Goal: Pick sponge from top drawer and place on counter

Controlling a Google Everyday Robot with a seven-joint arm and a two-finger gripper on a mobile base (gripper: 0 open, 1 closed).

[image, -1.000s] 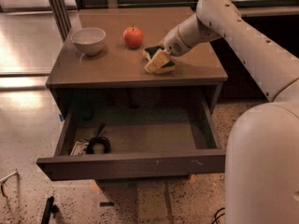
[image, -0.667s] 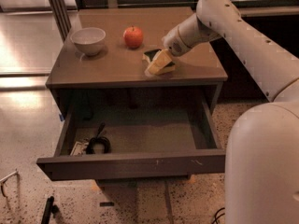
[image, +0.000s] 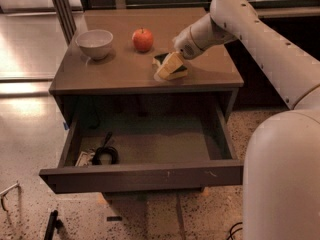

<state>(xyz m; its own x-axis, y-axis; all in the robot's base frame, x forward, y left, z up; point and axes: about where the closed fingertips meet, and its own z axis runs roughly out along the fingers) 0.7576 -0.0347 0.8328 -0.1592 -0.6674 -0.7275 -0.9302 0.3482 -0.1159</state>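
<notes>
**Camera view.**
- Counter [image: 117, 71]: glossy tan top with a thin darker edge.
- On it we list a sponge [image: 169, 70], green scrub face over yellow foam, tilted, right of centre. Also a pale round bowl [image: 95, 43] and a red apple [image: 143, 39].
- Gripper [image: 174, 60]: right at the sponge, on a smooth cream arm [image: 250, 29]. We cannot tell its grip.
- Top drawer [image: 145, 176]: pulled out, with a flat scratched front. A black coiled cable [image: 105, 155] lies at its left.
- Flat item beside the cable: unclear.

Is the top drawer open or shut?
Open: the top drawer is pulled out, showing its floor and a black cable. The gripper is at the sponge on the counter.
</notes>
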